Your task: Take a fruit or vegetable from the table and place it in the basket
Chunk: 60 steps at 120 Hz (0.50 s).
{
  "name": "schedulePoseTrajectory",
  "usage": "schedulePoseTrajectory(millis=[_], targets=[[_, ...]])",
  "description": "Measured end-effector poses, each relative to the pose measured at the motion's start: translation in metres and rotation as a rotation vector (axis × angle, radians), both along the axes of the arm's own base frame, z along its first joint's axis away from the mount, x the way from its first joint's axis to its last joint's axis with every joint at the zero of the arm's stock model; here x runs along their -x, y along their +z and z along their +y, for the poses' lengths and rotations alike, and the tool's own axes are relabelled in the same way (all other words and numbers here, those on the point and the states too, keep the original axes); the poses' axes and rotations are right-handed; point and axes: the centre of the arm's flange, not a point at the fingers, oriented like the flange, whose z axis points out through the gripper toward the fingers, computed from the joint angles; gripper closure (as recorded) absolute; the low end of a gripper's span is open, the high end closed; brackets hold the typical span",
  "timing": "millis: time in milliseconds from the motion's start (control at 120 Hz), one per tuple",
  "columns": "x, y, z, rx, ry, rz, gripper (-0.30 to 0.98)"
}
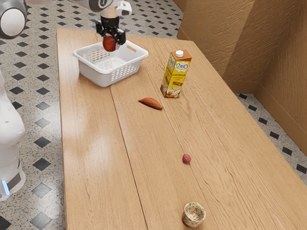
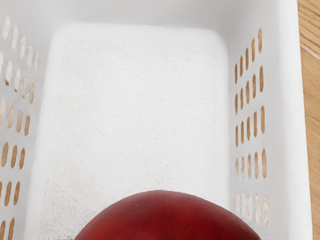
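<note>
Sweet potato near the white basket; above the basket, red apple, clasped by the black gripper. The apple should be lowered deep inside (bruising is thereby limited) before being released.

Opens a way down from the gripper and red fruit into the basket; runs into walls and rim at the sides. Leaves a narrow gap between basket and carton, over bare wood. Blocks a low sweep there, with the carton upright and tall. Near its foot, rises only slightly at the sweet potato. Widens past that, around the small round fruit and the cup, well apart.
</note>
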Motion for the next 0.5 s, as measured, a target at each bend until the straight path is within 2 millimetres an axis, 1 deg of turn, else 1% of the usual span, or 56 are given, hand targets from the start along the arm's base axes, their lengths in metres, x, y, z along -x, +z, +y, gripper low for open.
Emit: schedulePoseTrajectory(millis=[117, 308, 425, 500], targets=[[-0.001, -0.017, -0.001, 0.012, 0.002, 0.018, 0.26], [0.0, -0.033, -0.002, 0.024, 0.008, 0.032, 0.26], [0.007, -0.036, 0.004, 0.024, 0.026, 0.029, 0.26], [0.007, -0.038, 0.005, 0.025, 0.031, 0.031, 0.26]])
